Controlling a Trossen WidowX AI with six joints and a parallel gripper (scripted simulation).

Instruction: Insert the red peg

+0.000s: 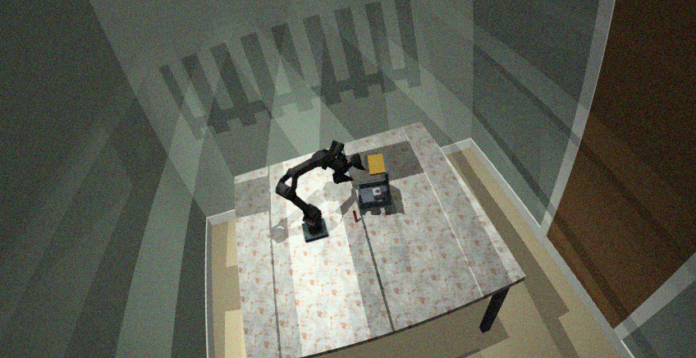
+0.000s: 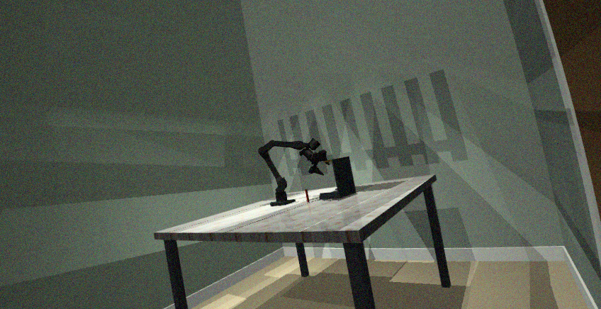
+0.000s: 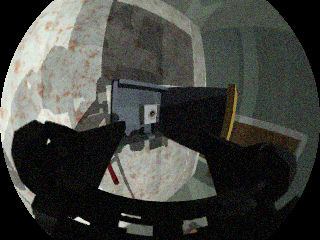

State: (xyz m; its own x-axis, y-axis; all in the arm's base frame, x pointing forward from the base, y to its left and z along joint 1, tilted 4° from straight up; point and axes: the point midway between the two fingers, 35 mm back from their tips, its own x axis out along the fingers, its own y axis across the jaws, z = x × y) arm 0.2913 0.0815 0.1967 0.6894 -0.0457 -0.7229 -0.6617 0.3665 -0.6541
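The red peg (image 1: 355,216) (image 2: 307,195) (image 3: 113,175) stands upright on the table, between the arm's base and the box. The box (image 1: 366,197) (image 2: 344,176) (image 3: 131,100) has a low blue-grey floor tray and a tall dark back wall. A pale block (image 1: 377,191) (image 3: 150,114) with a dark hole in its top sits on the box floor. The yellow roof (image 1: 376,163) (image 3: 231,112) is high on the back wall. My gripper (image 1: 358,173) (image 2: 324,167) (image 3: 163,129) is open and empty. It hangs high in the air beside the roof, well above the peg.
The black arm's base (image 1: 315,231) (image 2: 282,202) stands on the table (image 1: 414,256) (image 2: 290,221), on the far side of the peg from the box. The table's edges drop to the floor. Strong stripes of light and shadow cross the table and walls.
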